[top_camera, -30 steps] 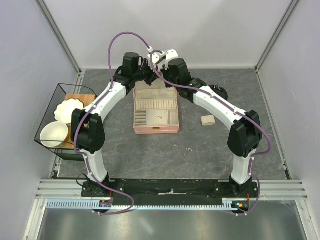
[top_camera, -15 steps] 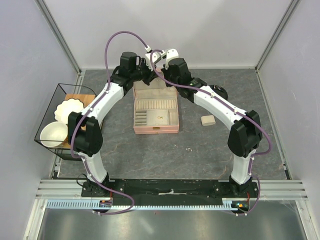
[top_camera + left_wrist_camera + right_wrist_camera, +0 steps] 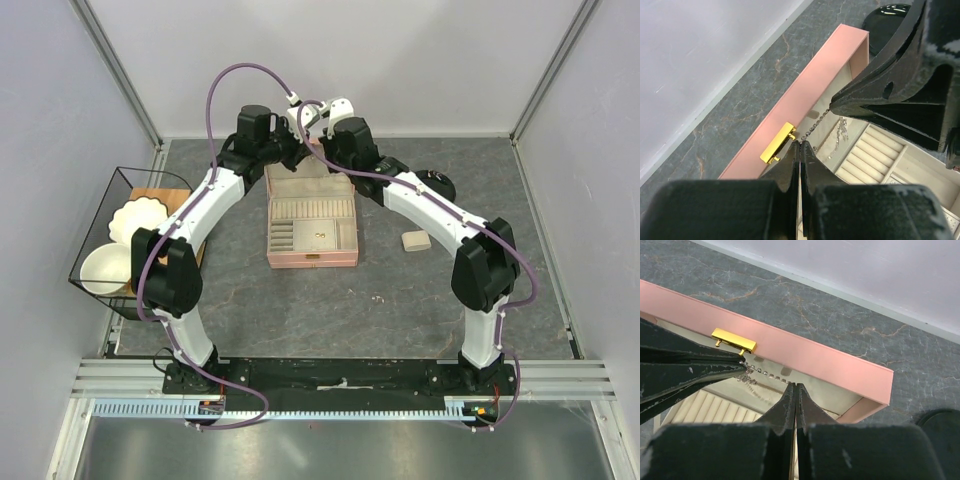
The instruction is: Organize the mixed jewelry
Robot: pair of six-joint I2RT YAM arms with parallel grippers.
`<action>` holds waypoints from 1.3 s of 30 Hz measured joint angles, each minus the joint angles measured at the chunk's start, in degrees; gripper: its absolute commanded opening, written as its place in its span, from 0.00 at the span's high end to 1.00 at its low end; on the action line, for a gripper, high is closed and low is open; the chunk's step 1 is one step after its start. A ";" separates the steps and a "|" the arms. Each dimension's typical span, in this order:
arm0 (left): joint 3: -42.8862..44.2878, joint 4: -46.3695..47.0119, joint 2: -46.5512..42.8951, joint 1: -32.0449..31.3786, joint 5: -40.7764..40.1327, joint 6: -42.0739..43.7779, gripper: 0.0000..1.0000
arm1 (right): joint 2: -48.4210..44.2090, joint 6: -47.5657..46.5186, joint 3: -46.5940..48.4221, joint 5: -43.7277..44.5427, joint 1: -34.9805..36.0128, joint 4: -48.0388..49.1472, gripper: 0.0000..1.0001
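Observation:
A pink jewelry box (image 3: 312,258) lies open at mid table, its lid (image 3: 815,80) with a gold clasp (image 3: 778,142) at the back. My left gripper (image 3: 800,144) and right gripper (image 3: 796,385) meet tip to tip above the lid. Both are shut on one fine silvery chain (image 3: 765,373) pulled taut between them; it also shows in the left wrist view (image 3: 815,125). A tangle of more chain (image 3: 842,127) hangs below it over the lid's lining. A small gold piece (image 3: 320,236) lies in a box compartment. In the top view the arms hide both grippers' tips.
A beige cushion-like pad (image 3: 416,241) lies right of the box. A round black disc (image 3: 440,183) sits behind it under the right arm. A wire basket (image 3: 100,215) at the left edge holds two white bowls (image 3: 108,268) and a wooden board.
The left arm's elbow has swung a little to the left. Both grippers stay at the back of the box.

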 measured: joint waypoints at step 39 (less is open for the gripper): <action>-1.31 2.45 0.59 0.02 -2.89 0.02 0.98 | 2.80 -1.22 2.75 1.42 0.00 0.76 1.00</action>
